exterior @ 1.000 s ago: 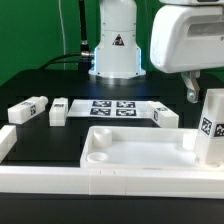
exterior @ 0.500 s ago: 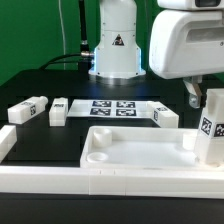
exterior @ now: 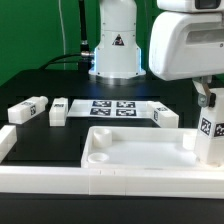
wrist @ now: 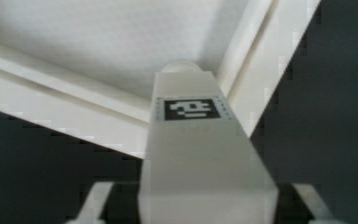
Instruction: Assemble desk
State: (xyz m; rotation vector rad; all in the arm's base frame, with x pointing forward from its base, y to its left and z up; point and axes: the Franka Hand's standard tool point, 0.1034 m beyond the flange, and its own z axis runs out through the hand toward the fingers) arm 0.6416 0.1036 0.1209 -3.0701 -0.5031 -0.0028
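The white tray-like tabletop (exterior: 140, 133) lies in front with its rim up. One square white leg (exterior: 210, 135) stands upright at the tabletop's corner on the exterior view's right, with a tag on its side. My gripper (exterior: 205, 98) sits over the top of this leg. In the wrist view the leg (wrist: 202, 150) runs between my fingers (wrist: 101, 200), and the gripper (wrist: 202, 205) is closed on it. The tabletop (wrist: 140, 40) lies beyond. Three more legs (exterior: 28, 108) (exterior: 59, 110) (exterior: 166, 114) lie on the black table behind.
The marker board (exterior: 112, 106) lies flat between the loose legs. The robot's white base (exterior: 115, 50) stands behind it. A long white border rail (exterior: 40, 180) runs along the front, with another at the exterior view's left.
My gripper has come down a little and settled over the upright leg's top. Its fingers have drawn in toward the leg. The leg and other parts stayed put.
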